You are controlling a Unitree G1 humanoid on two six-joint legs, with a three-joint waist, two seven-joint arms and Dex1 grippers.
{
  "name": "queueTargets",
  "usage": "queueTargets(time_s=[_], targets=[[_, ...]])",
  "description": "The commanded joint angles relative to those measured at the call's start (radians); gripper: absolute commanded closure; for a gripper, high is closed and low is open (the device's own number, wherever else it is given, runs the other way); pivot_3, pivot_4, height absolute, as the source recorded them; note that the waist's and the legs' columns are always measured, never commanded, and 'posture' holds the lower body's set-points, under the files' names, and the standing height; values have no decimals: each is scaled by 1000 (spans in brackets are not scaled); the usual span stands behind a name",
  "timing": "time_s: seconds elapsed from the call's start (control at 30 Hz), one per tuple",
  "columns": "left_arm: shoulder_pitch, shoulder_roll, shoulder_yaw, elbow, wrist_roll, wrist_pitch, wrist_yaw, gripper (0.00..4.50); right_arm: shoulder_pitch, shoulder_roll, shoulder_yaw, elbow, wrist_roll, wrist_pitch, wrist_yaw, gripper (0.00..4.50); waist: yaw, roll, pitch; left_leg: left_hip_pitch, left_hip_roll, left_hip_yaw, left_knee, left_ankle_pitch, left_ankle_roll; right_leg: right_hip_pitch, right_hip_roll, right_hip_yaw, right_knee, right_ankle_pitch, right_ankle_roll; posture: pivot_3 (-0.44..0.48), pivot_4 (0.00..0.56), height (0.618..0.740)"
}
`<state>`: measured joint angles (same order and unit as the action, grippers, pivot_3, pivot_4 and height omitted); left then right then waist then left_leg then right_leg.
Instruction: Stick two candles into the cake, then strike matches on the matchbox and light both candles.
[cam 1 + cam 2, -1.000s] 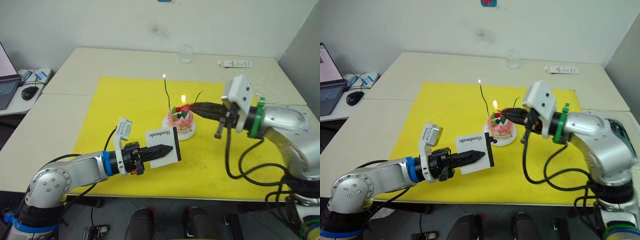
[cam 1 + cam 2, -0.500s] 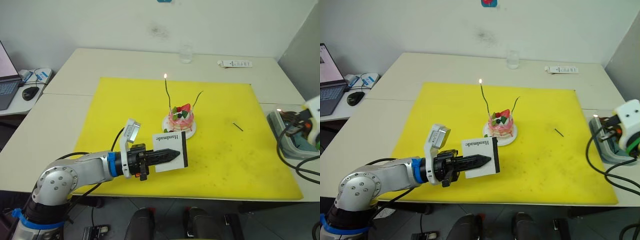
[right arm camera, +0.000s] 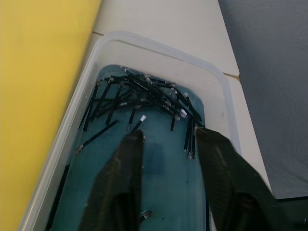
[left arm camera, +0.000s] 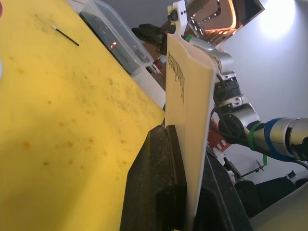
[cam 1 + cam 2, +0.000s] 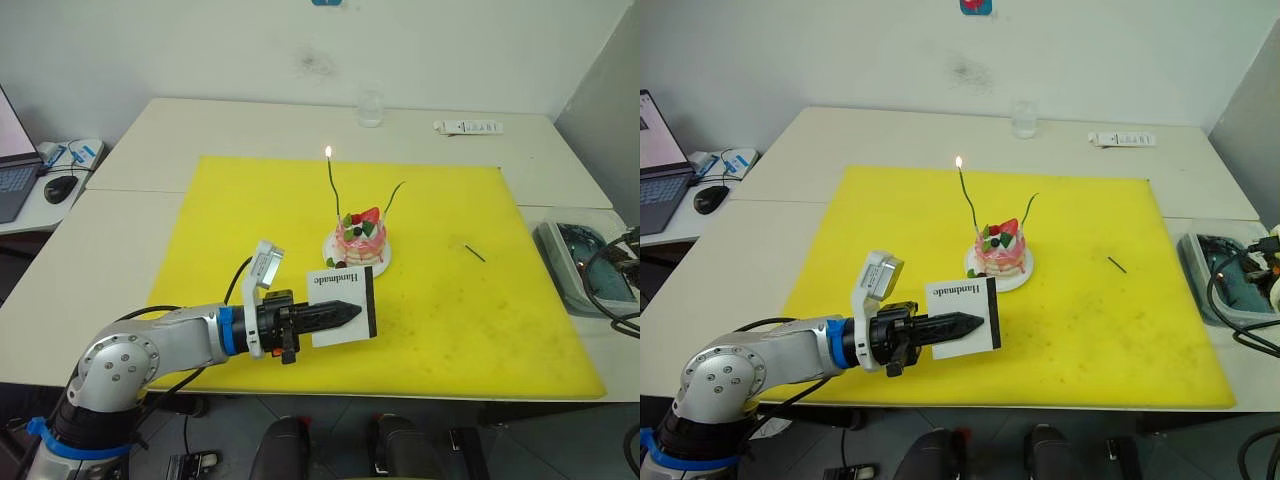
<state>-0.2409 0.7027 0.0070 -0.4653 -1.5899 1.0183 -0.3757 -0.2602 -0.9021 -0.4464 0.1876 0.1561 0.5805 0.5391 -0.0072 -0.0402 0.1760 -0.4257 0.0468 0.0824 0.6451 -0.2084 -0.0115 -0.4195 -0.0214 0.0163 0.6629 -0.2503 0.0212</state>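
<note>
The pink cake (image 5: 360, 240) sits on its white plate in the middle of the yellow mat (image 5: 240, 220). Two thin green candles stand in it. The taller candle (image 5: 333, 190) carries a small flame at its tip. The curved candle (image 5: 394, 197) shows no flame. My left gripper (image 5: 345, 311) is shut on the white "Handmade" matchbox (image 5: 344, 295), holding it on edge in front of the cake. One match (image 5: 474, 253) lies on the mat to the cake's right. My right gripper (image 3: 166, 137) hangs open over a tray of matches, with nothing between its fingers.
A clear plastic tray (image 5: 552, 243) holding several dark matches (image 3: 144, 96) stands off the mat's right edge. A glass (image 5: 371, 108) and a white strip (image 5: 470, 127) sit at the table's back. A mouse (image 5: 60, 185) lies on the desk at the left.
My right arm has drawn back from the cake, where it held a burning match, to the tray at the right. The left gripper has shifted the matchbox slightly right.
</note>
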Motion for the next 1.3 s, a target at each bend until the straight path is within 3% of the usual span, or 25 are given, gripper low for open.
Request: queueTargets(time_s=[0.03,0.17,0.4,0.73,0.83,0.93,1.3], targets=[[8,-2,19,-38,-11,-10,0,4500,-28,-26,-15,-1,-12,-52,-25,1371,0,0,0,0,0,0,0,0,0,0,0,0,0,0,0,0,150,740],[11,-2,18,-40,-13,-11,1,4500,-64,23,-10,-40,35,-104,-4,28,-2,0,0,0,0,1,0,0,0,0,0,0,0,0,1,0,150,740],[5,3,19,-43,-18,-7,2,4500,-30,203,121,-186,165,-110,133,28,-3,0,0,1,1,-1,0,0,0,0,2,0,1,1,0,0,150,740],[-3,17,23,-47,-52,-3,24,4500,-101,274,259,10,100,-214,143,28,0,1,0,0,0,1,1,0,0,0,0,0,0,2,2,0,150,740],[-3,23,25,-49,-62,-5,31,4500,-123,285,268,71,98,-247,155,614,0,1,0,0,0,0,1,0,0,0,0,0,0,2,1,0,150,740],[-3,31,28,-49,-73,-6,36,4500,-136,298,288,99,89,-271,161,1687,0,1,0,0,0,1,1,0,0,0,0,0,0,2,1,0,150,740],[-9,39,23,-50,-88,-7,48,4500,-179,323,321,188,73,-316,164,1687,-1,1,0,0,0,1,1,0,0,0,1,0,0,2,1,0,150,740]])
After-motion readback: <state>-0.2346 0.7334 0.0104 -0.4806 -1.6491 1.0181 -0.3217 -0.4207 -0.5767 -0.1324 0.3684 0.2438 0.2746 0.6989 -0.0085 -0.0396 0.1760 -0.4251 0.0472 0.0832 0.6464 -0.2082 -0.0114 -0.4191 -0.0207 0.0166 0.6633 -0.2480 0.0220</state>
